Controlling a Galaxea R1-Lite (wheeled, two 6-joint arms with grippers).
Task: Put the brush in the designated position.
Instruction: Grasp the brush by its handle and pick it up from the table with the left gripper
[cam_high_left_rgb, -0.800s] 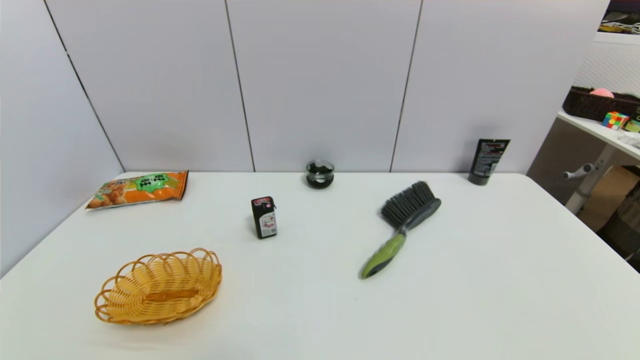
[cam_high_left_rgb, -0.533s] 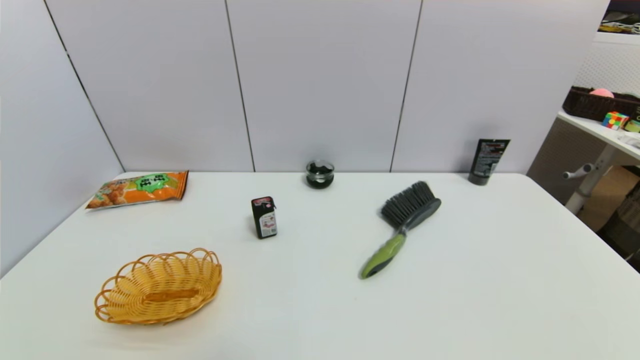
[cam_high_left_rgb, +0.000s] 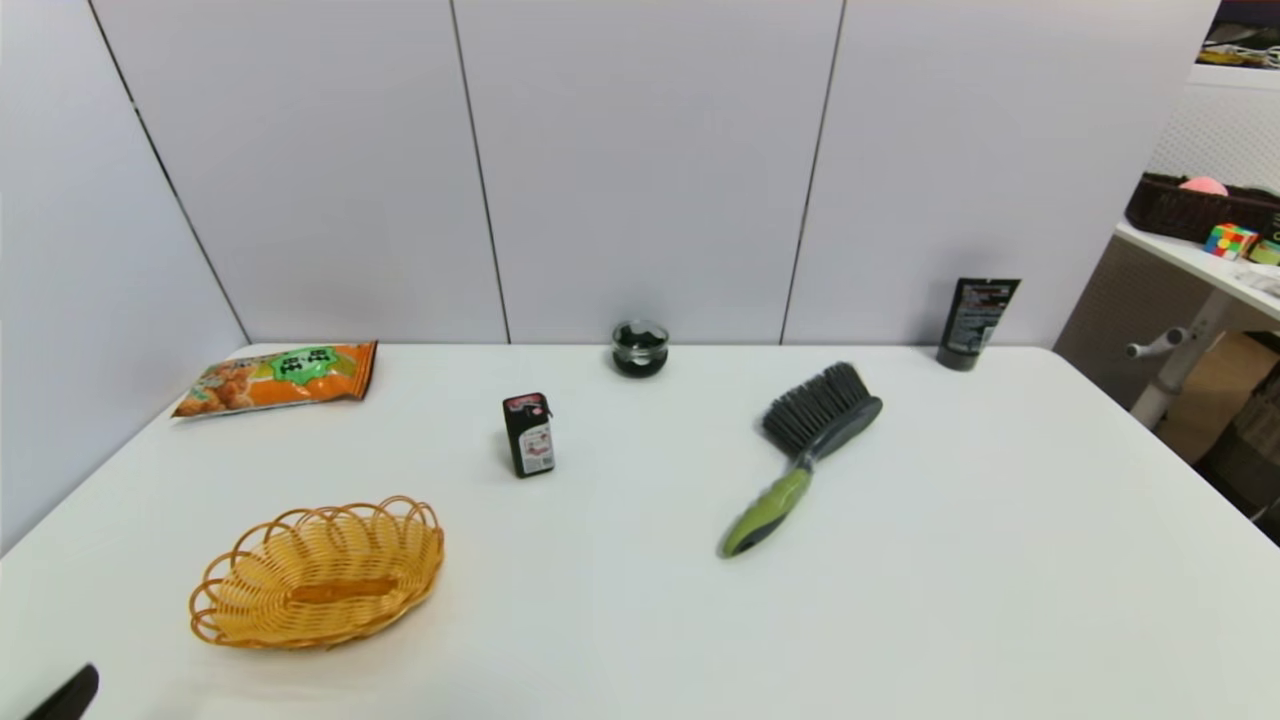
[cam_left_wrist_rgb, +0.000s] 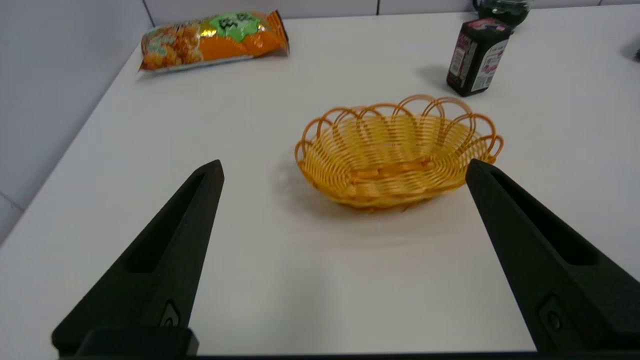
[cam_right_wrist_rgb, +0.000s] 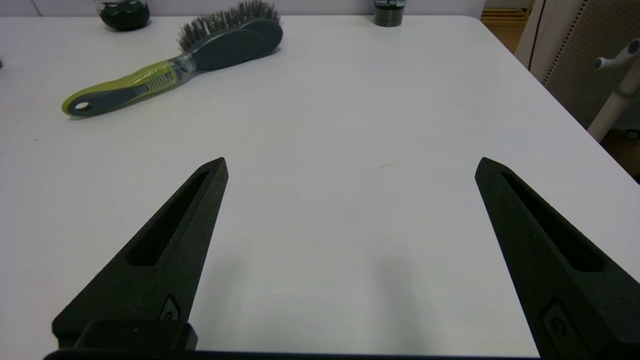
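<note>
Two hands I see spread wide, empty | left hand (cam_left_wrist_rgb: 345, 167) low over table (cam_high_left_rgb: 640, 620) facing basket (cam_left_wrist_rgb: 400, 155) | right hand (cam_right_wrist_rgb: 350, 165) low, brush (cam_right_wrist_rgb: 172, 75) well ahead

Green-handled brush (cam_high_left_rgb: 803, 455) flat on table (cam_high_left_rgb: 1000, 560)

On the white table (cam_high_left_rgb: 1000, 560) sit a wicker basket (cam_high_left_rgb: 318, 574), snack bag (cam_high_left_rgb: 277, 377), small black carton (cam_high_left_rgb: 528, 434), dark jar (cam_high_left_rgb: 640, 348) and black tube (cam_high_left_rgb: 976, 322).
</note>
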